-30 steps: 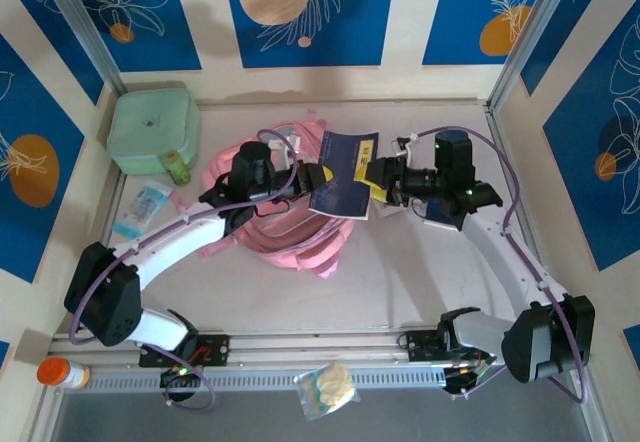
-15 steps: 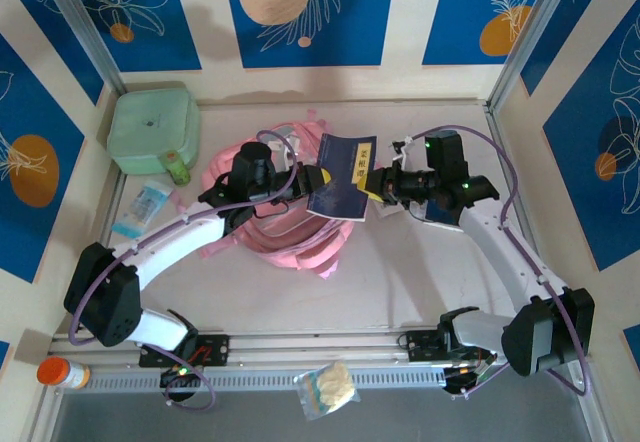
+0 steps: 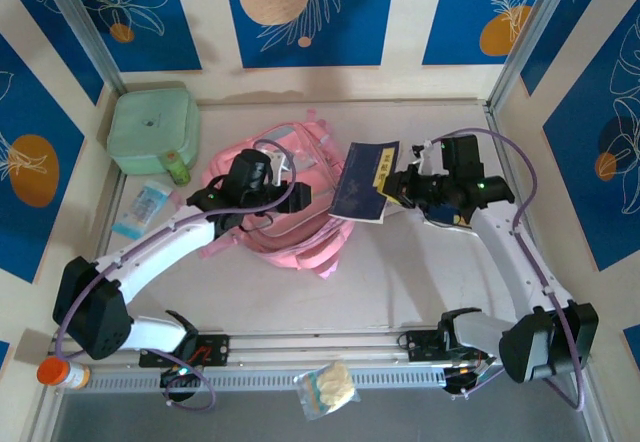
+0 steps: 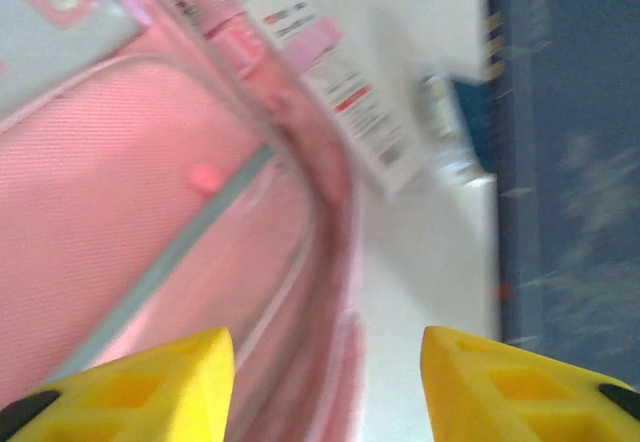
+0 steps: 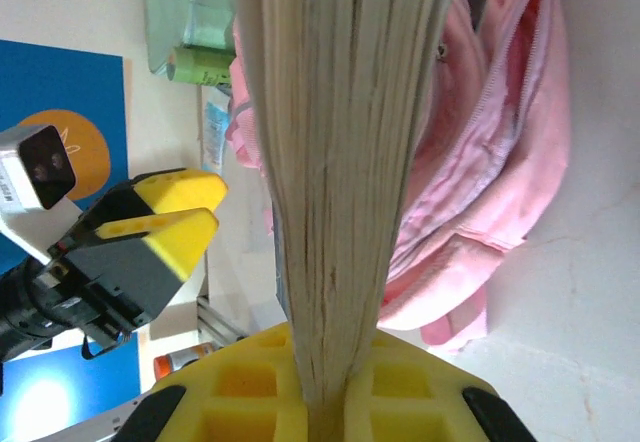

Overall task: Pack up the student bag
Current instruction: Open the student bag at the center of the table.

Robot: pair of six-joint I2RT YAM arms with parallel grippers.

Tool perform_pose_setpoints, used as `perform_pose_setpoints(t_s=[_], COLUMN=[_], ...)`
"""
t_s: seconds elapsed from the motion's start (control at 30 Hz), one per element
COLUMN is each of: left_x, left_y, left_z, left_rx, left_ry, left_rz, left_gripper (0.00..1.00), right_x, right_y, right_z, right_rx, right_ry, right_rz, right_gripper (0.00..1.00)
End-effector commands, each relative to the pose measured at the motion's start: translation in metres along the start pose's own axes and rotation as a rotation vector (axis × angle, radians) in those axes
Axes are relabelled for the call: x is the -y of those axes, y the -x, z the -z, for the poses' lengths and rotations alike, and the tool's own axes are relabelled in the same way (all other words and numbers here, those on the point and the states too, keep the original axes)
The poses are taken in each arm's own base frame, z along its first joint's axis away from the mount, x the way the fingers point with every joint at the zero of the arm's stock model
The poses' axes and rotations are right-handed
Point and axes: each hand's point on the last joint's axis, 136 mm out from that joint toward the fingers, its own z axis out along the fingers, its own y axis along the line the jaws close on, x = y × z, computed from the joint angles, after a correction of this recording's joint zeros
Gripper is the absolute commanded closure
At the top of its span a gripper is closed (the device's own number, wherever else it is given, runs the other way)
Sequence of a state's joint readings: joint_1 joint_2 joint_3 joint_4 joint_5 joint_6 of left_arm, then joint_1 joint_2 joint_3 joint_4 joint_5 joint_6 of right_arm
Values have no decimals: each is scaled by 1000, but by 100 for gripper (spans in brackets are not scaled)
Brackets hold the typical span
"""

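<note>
The student bag (image 3: 300, 227) is a soft pink backpack lying flat mid-table, its pink fabric and grey piping close up in the left wrist view (image 4: 150, 212). My left gripper (image 3: 298, 194) hovers over the bag's upper right part, open, with its yellow fingers (image 4: 130, 387) apart and nothing between them. My right gripper (image 3: 396, 189) is shut on a dark blue book (image 3: 366, 182) and holds it tilted just right of the bag. In the right wrist view the book's page edge (image 5: 340, 142) is clamped in my right gripper (image 5: 335, 402), with the bag (image 5: 490, 162) behind it.
A mint-green square case (image 3: 150, 127) sits at the back left, with a small green bottle (image 3: 178, 168) and a blue packet (image 3: 140, 208) beside it. An orange-capped bottle (image 3: 60, 372) and a clear snack bag (image 3: 326, 389) lie on the front rail. Walls close in on three sides.
My left gripper has opened, let go of the book and drawn back left over the bag. My right gripper has shut on the book and carried it to the right.
</note>
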State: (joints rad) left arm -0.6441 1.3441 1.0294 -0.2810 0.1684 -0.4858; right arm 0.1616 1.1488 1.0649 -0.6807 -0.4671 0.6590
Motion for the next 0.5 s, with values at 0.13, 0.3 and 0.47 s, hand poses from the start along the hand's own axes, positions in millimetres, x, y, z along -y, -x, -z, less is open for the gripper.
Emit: perform_pose_setpoints(t_s=[0.13, 0.3, 0.47], left_x=[-29, -30, -38], left_y=[-43, -60, -60], left_z=[-21, -43, -66], left_rx=[-157, -250, -260], left_ry=[166, 189, 258], left_rz=[-408, -525, -584], left_gripper=[40, 39, 40], right_x=[33, 49, 58], right_y=[-26, -26, -19], right_z=[5, 9, 13], right_rx=[-35, -17, 8], right_ry=[-65, -68, -56], right_rz=[-57, -106, -154], right_gripper=[100, 100, 100])
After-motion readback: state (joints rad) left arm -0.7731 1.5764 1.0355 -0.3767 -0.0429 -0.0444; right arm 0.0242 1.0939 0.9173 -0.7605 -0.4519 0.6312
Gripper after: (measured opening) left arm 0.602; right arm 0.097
